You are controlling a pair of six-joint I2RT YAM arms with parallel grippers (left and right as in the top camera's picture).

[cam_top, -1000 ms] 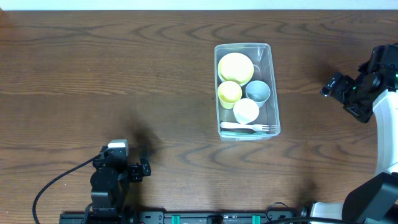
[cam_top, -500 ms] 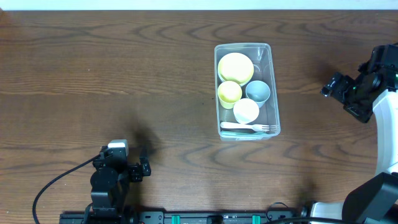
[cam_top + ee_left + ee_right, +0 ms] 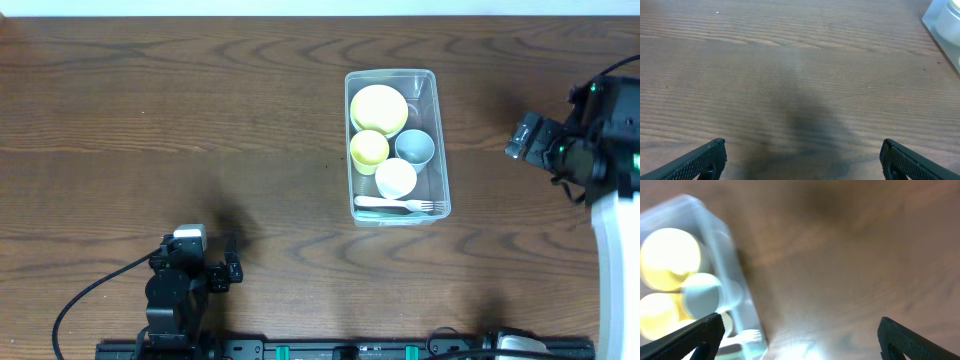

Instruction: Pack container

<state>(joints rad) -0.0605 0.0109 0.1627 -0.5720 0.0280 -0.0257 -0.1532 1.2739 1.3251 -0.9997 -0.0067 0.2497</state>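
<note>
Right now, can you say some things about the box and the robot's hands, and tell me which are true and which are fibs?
1. The fork lies inside the container. True.
2. The blue cup stands on the table, outside the container. False: it stands inside the container, next to the yellow cup.
3. The left gripper and the right gripper are both open and hold nothing. True.
4. The left gripper touches the container. False: it is well apart from it, over bare table.
5. Two yellow things are in the container. True: the yellow bowl and the yellow cup.
</note>
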